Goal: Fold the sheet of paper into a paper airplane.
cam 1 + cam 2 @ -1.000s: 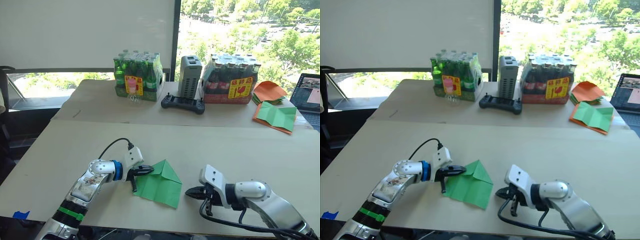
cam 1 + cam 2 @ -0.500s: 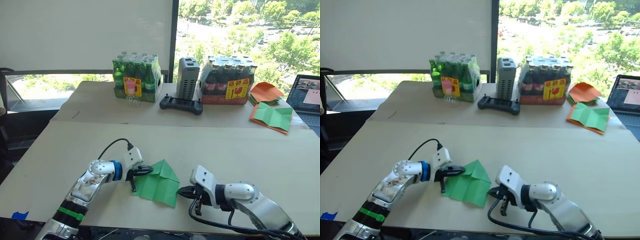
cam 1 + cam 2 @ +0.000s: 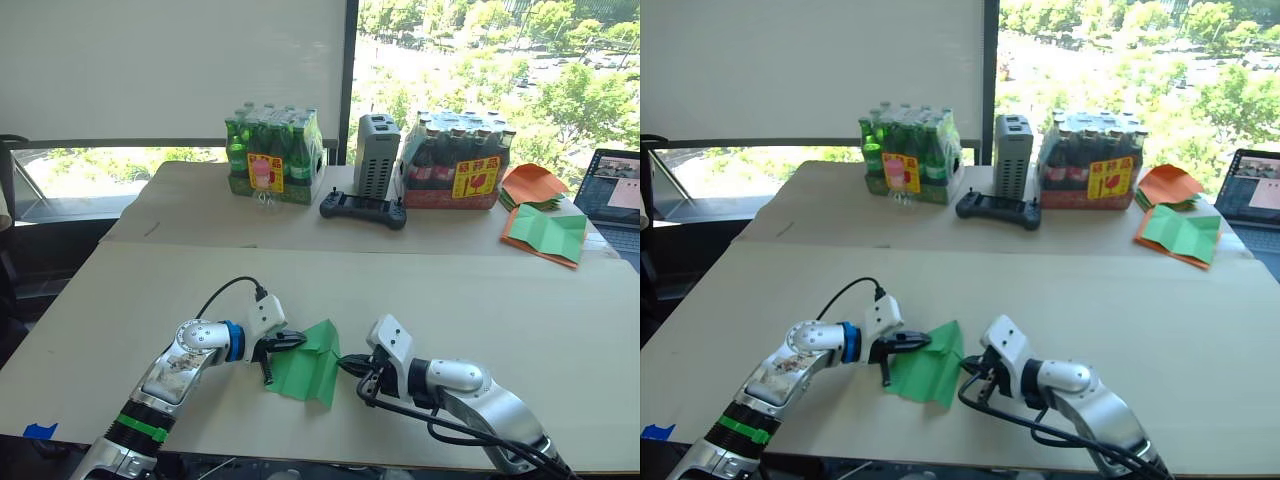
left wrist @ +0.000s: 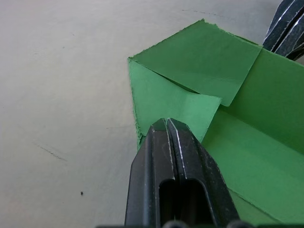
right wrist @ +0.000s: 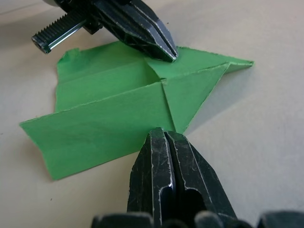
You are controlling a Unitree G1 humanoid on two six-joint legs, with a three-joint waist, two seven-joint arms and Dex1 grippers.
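My left fingers (image 3: 291, 341) and right fingers (image 3: 349, 364) both clenched, tips against opposite edges of half-folded sheet of paper (image 3: 305, 366)

Two pale tabletops (image 3: 330, 280) end to end. Behind, white roller blind (image 3: 170, 70) drawn over left window; right pane (image 3: 480, 50) open to sunlit trees. Bright daylight.

At top centre, a green bottle pack (image 3: 276, 155), grey box (image 3: 377, 156), black controller (image 3: 363, 209), dark bottle pack (image 3: 456, 160); orange sheets (image 3: 535, 184) and laptop (image 3: 615, 186) right.
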